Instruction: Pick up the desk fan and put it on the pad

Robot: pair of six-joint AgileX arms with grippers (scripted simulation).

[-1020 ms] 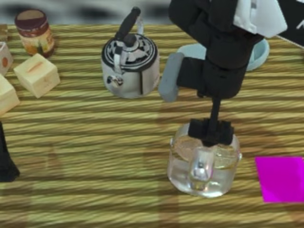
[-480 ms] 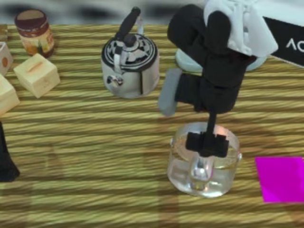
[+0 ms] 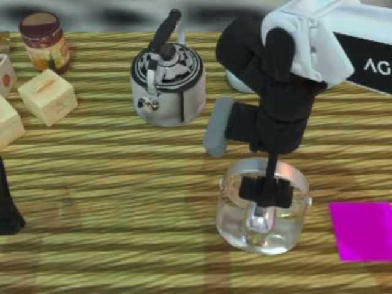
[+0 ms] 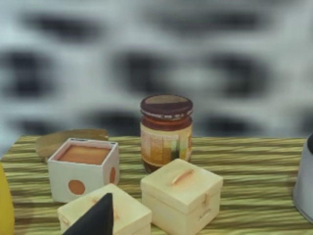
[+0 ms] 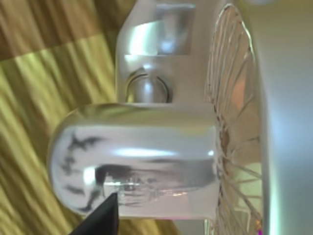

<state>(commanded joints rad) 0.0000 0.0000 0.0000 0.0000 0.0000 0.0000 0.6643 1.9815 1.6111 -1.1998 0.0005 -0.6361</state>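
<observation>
Right end effector: low over the desk fan's top, centre-right of the top view; whether its fingers are spread or clamped cannot be told.
Desk fan: standing on the bench, lower centre-right.
Pad: flat at the right edge, apart from the fan.
Left arm: parked at the left edge.
Kettle: upper centre.

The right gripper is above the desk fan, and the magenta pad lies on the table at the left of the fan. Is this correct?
Not fully. The right gripper is indeed above the desk fan, but the magenta pad lies on the table to the right of the fan, near the table's right edge, not to its left. The top view shows this.
</observation>
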